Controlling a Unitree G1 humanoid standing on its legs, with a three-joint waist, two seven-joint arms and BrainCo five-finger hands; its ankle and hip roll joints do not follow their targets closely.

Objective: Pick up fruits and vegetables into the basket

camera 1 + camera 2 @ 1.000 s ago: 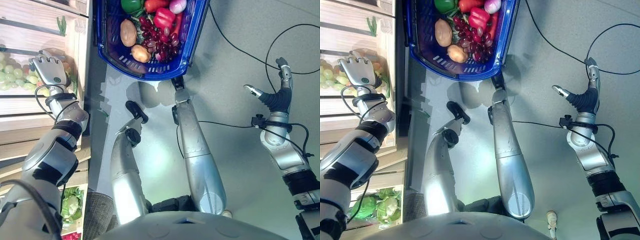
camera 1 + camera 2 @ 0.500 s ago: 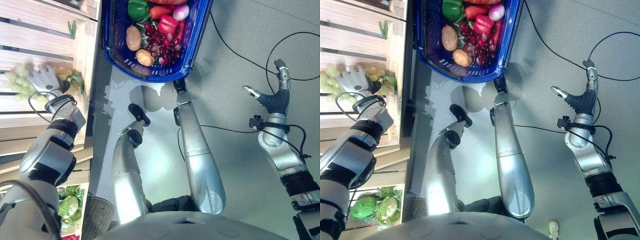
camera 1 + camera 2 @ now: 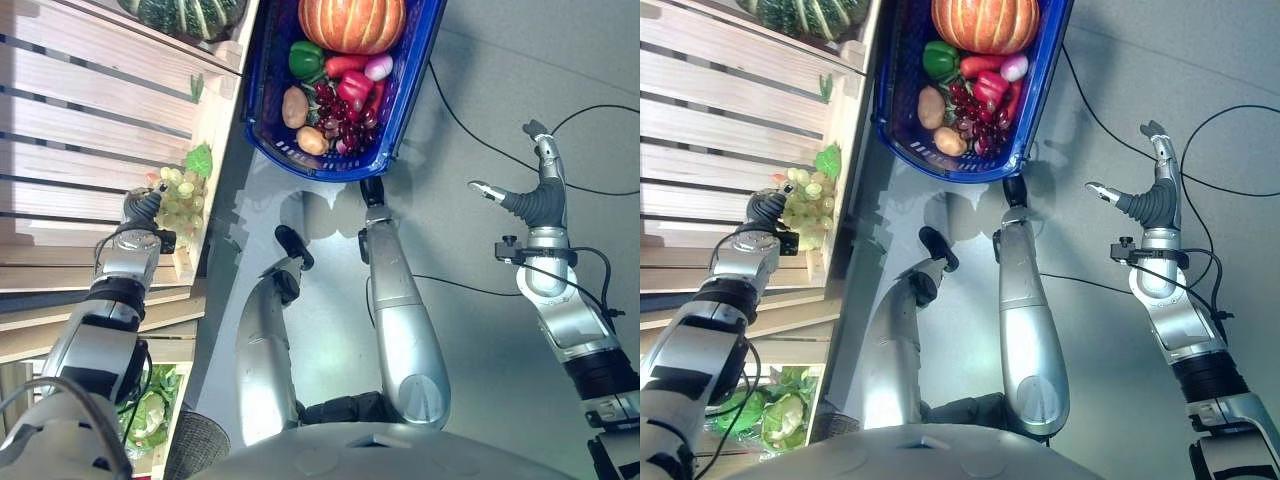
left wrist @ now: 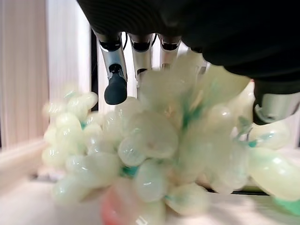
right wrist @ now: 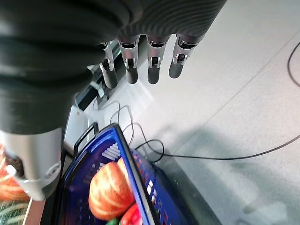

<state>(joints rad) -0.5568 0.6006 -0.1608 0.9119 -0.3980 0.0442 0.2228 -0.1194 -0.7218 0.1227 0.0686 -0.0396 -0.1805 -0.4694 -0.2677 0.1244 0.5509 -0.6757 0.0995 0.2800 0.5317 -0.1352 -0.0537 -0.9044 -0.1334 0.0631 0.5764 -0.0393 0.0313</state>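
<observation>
My left hand (image 3: 143,208) is at the edge of a wooden crate shelf (image 3: 90,110), its fingers (image 4: 116,89) and thumb curled round a bunch of green grapes (image 3: 183,193). Up close the pale grapes (image 4: 154,154) sit right under the palm. The blue basket (image 3: 300,162) stands on the floor ahead. It holds an orange pumpkin (image 3: 352,22), a green pepper (image 3: 305,60), a red pepper, potatoes, an onion and red grapes (image 3: 345,110). My right hand (image 3: 538,198) hangs open over the bare floor to the right, fingers (image 5: 154,70) straight, holding nothing.
Slatted wooden crates line the left side. A striped green squash (image 3: 190,15) lies in the top crate, and leafy greens (image 3: 150,400) fill a lower one. Grey floor (image 3: 470,330) spreads between the basket and my right arm.
The camera has swung, so the whole scene sits further right. My left hand, spread flat over the grapes before, has curled round the bunch. The right hand keeps its open pose.
</observation>
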